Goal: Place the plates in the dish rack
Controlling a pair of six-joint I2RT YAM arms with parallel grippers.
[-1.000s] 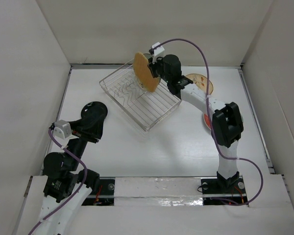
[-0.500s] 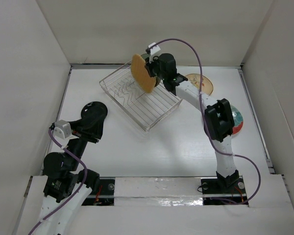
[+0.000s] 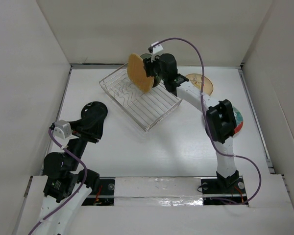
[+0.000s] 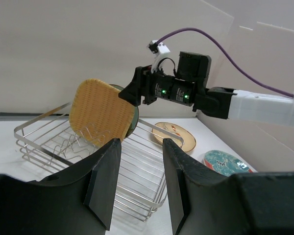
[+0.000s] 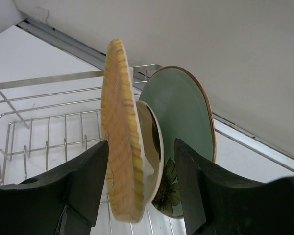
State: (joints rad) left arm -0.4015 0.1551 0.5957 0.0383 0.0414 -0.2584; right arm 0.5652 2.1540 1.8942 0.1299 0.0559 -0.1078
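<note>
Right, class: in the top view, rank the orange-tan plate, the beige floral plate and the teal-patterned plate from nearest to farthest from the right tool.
1. Orange-tan plate, right at the right tool.
2. Beige floral plate, on the table to the right.
3. Teal-patterned plate, farthest right, partly hidden by the arm.

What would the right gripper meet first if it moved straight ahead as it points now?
Probably the orange-tan plate, standing upright between its open jaws in the dish rack.
</note>
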